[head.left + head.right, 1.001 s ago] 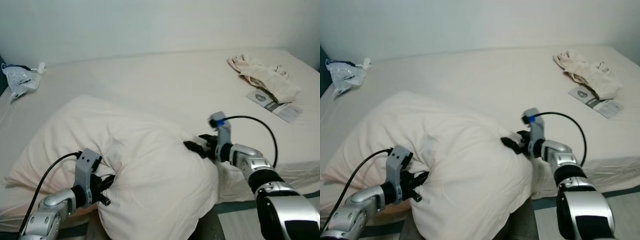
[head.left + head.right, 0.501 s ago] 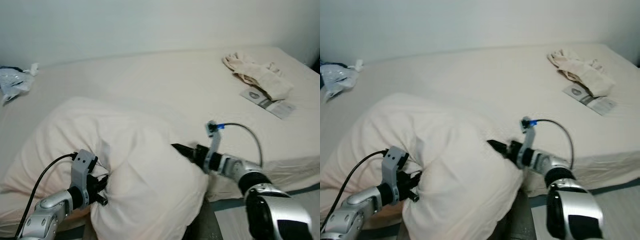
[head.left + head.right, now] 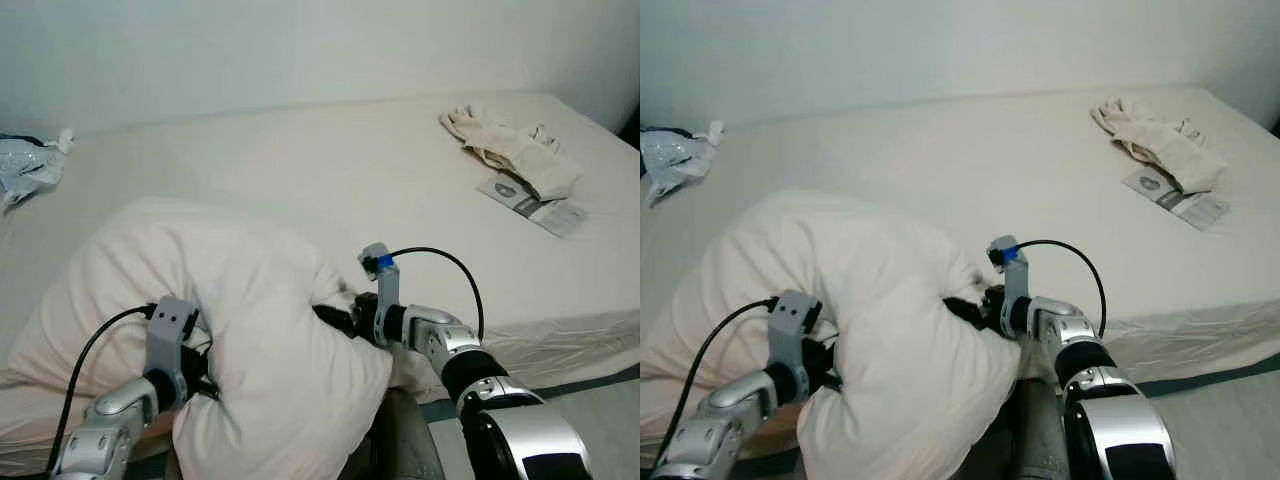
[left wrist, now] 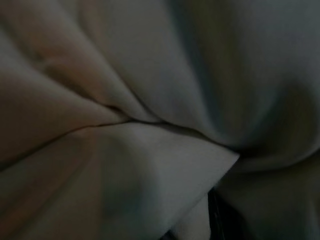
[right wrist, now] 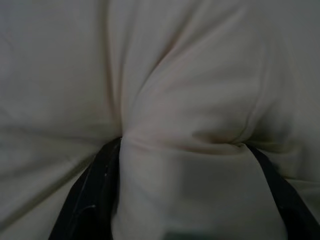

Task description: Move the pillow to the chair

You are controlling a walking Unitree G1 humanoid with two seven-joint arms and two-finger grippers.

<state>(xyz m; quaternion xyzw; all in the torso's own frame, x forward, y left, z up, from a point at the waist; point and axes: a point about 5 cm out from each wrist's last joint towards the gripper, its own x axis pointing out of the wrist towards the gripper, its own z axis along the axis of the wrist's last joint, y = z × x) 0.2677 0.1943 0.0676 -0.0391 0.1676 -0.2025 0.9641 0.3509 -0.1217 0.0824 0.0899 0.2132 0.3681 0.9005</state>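
Observation:
A big cream pillow (image 3: 250,330) lies bunched up at the near edge of the bed, squeezed between my two arms. My left gripper (image 3: 203,385) is pressed into its left side, with the fingertips buried in folds of fabric (image 4: 150,165). From the other side, my right gripper (image 3: 332,318) digs into a deep crease. In the right wrist view a bulge of pillow cloth (image 5: 190,125) sits pinched between its two black fingers (image 5: 90,195).
The bed (image 3: 300,170) with its cream sheet stretches back to a pale wall. A crumpled beige cloth (image 3: 510,150) and a printed leaflet (image 3: 530,197) lie at the far right. A clear plastic bag (image 3: 25,165) rests at the far left. Grey floor (image 3: 600,410) shows at lower right.
My right gripper has swung left and pushed the pillow's right side inward. The pillow is now narrower and more bunched between the arms. The left gripper has stayed in place.

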